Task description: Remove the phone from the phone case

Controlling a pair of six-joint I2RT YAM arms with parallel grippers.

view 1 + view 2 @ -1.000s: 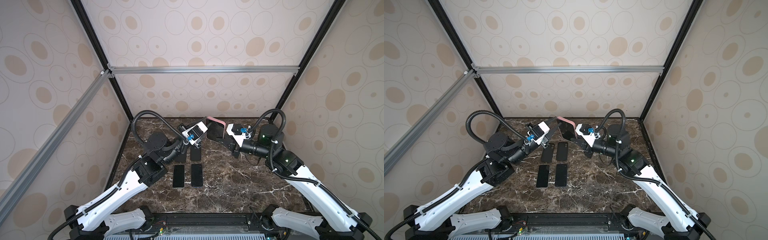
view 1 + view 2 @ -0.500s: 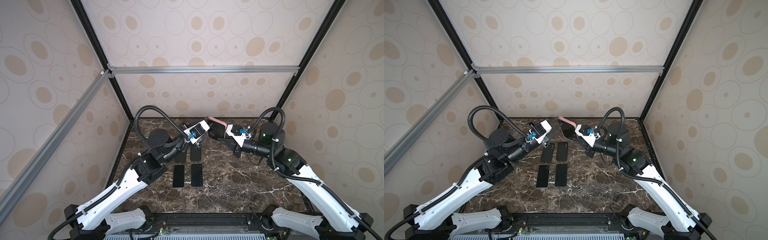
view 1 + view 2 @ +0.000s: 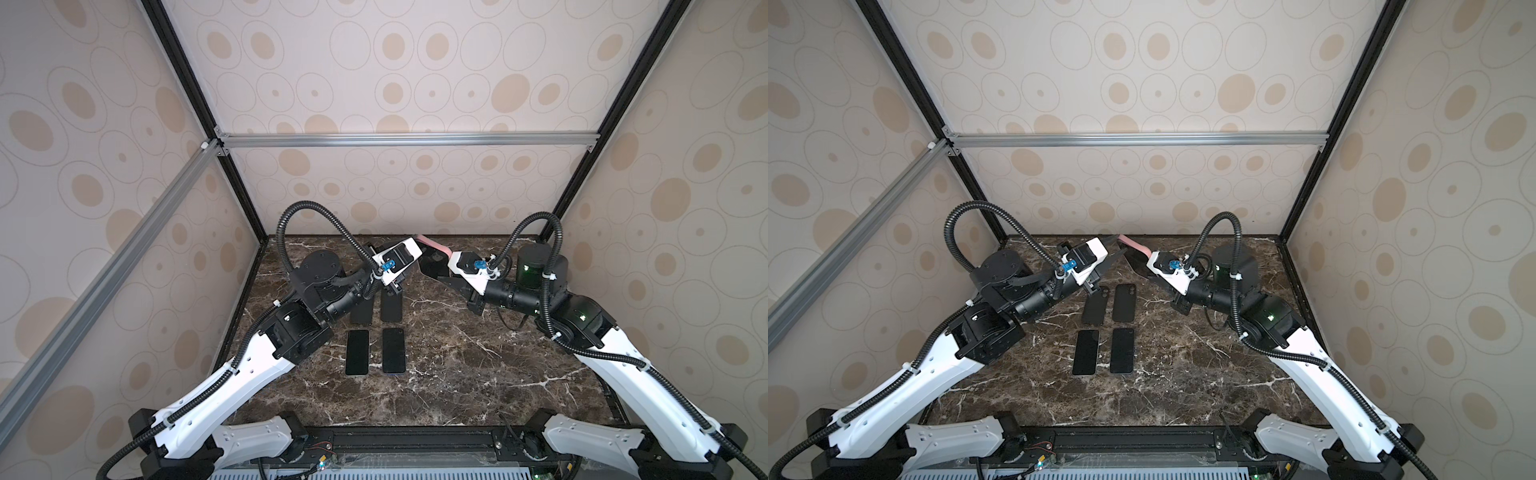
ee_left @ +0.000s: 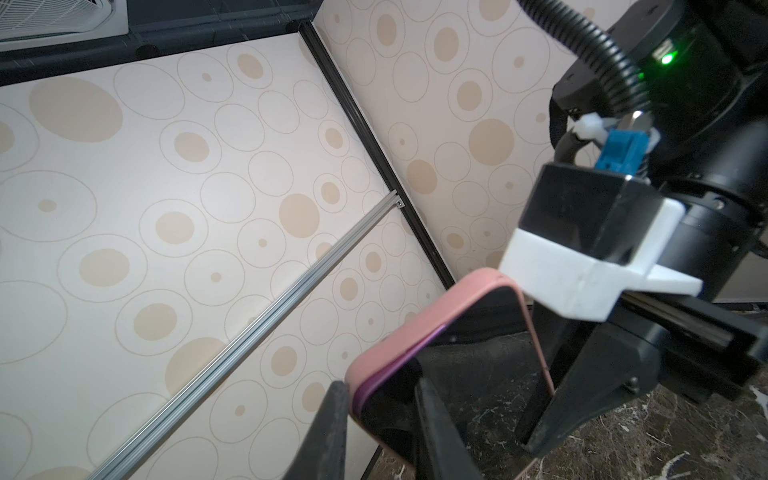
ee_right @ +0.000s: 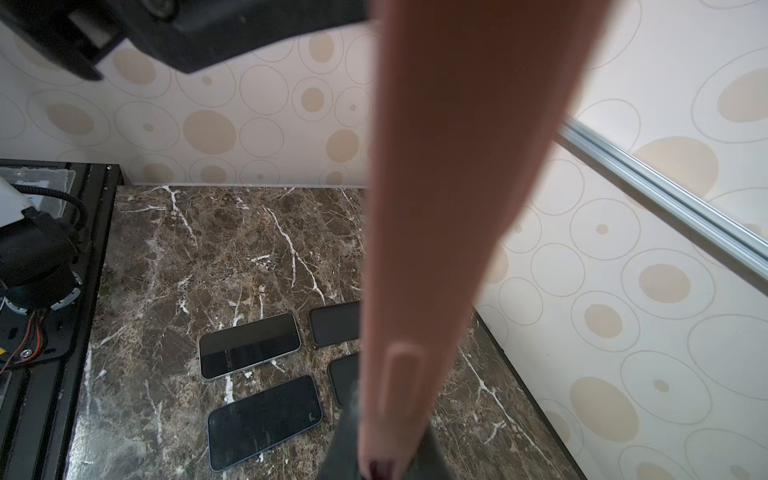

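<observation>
A pink phone case (image 3: 434, 245) (image 3: 1133, 246) with a purple-edged phone (image 4: 478, 353) in it hangs in the air over the back middle of the table. My right gripper (image 3: 440, 270) (image 5: 386, 457) is shut on one end of the phone case (image 5: 449, 208). At the opposite corner, my left gripper (image 3: 1115, 245) (image 4: 380, 390) is slightly open around the phone case (image 4: 419, 328), one finger at its pink back and the other at the dark screen. There the phone's purple edge (image 4: 399, 365) stands slightly out of the pink rim.
On the marble table (image 3: 478, 374), left of middle, lie two bare dark phones (image 3: 357, 352) (image 3: 393, 350), screen up. Just behind them lie two black cases (image 3: 1094, 305) (image 3: 1124, 302). Patterned walls and black frame posts enclose the table on three sides.
The right gripper has barely moved, tilting the pink case a little. The left gripper has stayed at the case's corner.
</observation>
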